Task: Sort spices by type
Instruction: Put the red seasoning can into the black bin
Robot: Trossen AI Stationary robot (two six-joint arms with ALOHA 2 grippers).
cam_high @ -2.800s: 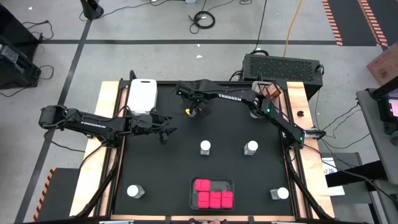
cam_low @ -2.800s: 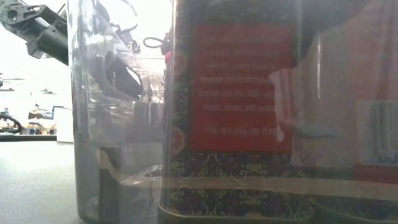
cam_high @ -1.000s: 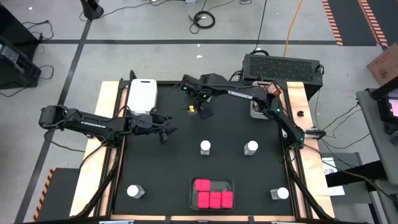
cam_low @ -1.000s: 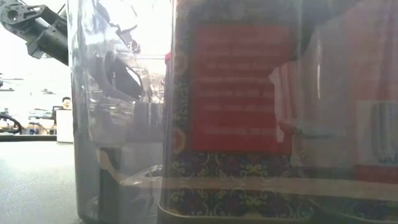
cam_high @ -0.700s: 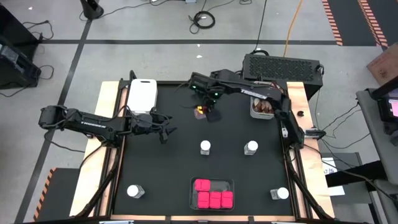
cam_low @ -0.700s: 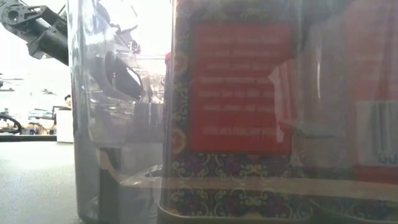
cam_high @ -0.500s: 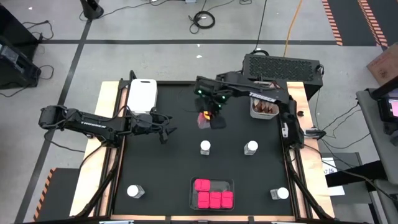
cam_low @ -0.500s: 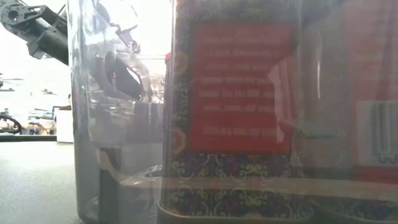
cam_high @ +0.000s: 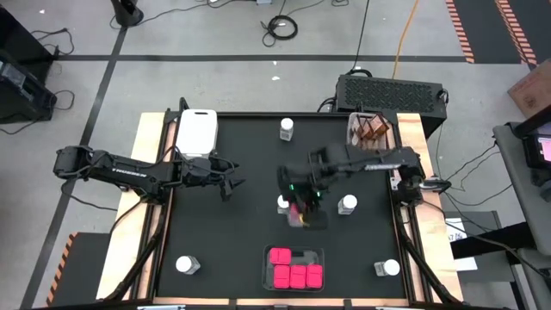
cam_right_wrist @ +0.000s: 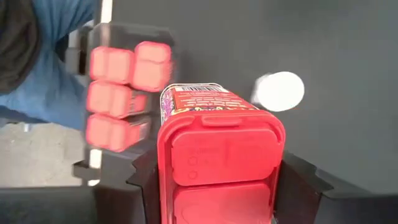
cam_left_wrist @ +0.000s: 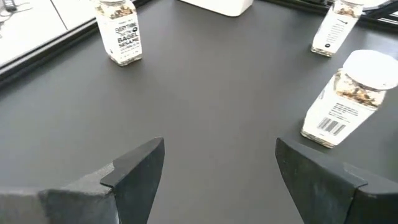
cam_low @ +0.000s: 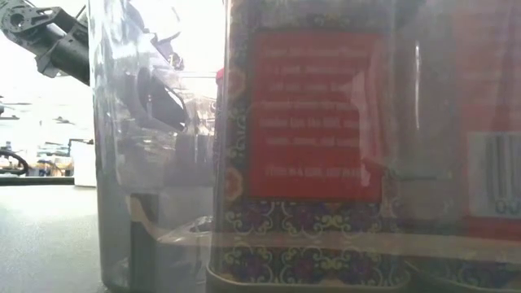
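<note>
Since the earlier frame, the right gripper (cam_high: 301, 209) has swung from the bench's far edge to mid-bench, closed on a pink box (cam_right_wrist: 219, 157), heading for the tray (cam_high: 269, 255) of matching boxes at the near edge. Left gripper (cam_high: 229, 182) waits wide open, empty, left of centre.

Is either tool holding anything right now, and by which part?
The right tool holds a pink box by its two sides, just below the lid. The left tool is open and empty.
</note>
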